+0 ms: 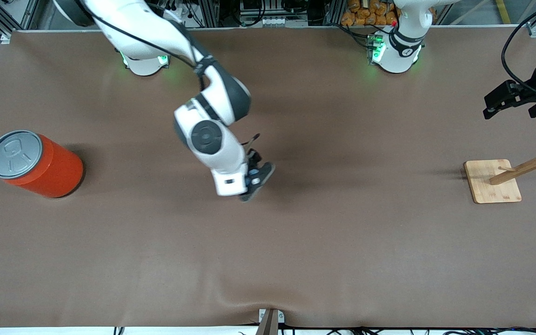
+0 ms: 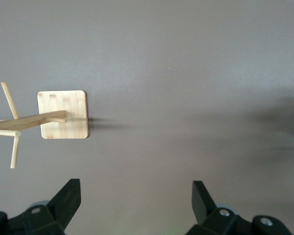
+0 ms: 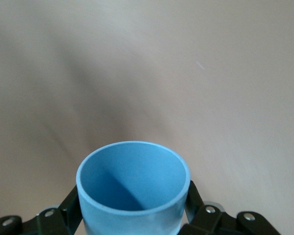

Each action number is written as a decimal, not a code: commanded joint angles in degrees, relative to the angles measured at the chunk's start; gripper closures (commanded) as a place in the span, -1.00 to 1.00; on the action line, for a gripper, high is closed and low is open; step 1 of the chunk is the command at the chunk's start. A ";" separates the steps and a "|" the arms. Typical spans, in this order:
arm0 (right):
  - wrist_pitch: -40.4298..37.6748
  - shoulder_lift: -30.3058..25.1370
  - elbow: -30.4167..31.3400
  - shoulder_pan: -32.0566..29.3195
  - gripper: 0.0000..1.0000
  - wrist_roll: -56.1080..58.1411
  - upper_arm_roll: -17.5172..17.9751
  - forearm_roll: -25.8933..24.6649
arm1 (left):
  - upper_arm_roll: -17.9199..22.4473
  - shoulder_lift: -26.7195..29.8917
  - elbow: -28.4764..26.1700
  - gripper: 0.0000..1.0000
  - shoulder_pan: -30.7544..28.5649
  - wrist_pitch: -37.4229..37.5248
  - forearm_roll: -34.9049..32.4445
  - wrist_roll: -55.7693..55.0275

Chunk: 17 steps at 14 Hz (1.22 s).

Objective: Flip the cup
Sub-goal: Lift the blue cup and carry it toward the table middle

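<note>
The light-blue cup sits between the fingers of my right gripper, which is shut on its sides. Its open mouth faces the wrist camera and shows the darker blue inside. In the front view my right gripper is over the middle of the table, and the arm's hand hides nearly all of the cup. My left gripper waits open and empty above the left arm's end of the table, and the left wrist view shows the wooden peg stand off to the left.
A large orange can with a grey lid stands at the right arm's end of the table. A wooden peg stand on a square base stands at the left arm's end, and it also shows in the left wrist view.
</note>
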<state>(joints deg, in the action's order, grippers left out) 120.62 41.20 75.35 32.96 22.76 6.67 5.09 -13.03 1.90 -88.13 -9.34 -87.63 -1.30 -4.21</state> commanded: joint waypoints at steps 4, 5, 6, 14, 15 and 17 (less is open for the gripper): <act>1.20 6.26 -6.18 9.90 0.75 13.19 -0.95 -10.24 | -0.33 -0.15 0.68 -1.00 -0.51 0.97 -0.37 0.26; 1.28 7.48 -6.27 13.41 0.75 10.05 -2.17 -12.45 | -0.33 -0.15 0.59 -1.00 -0.51 0.97 -0.37 0.26; 1.46 8.62 -6.44 16.49 0.75 5.67 -4.01 -14.30 | -0.33 -0.15 0.51 -1.00 -0.51 0.97 -0.37 0.26; 4.18 15.31 -9.52 21.00 0.66 0.44 -5.96 -15.90 | -0.33 -0.15 0.24 -1.00 -0.51 0.97 -0.37 0.79; 4.18 15.49 -9.61 21.09 0.64 0.09 -5.96 -15.90 | -0.33 -0.23 0.24 -1.00 -0.51 1.41 -0.37 0.79; 4.09 15.40 -9.52 21.09 0.30 0.00 -5.96 -15.90 | -0.33 -0.23 0.24 -1.00 -0.51 1.94 -0.37 0.87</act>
<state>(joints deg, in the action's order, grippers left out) 124.43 54.81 68.14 54.07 24.15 0.57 -9.31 -13.00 1.70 -88.40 -9.34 -86.96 -1.30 -4.21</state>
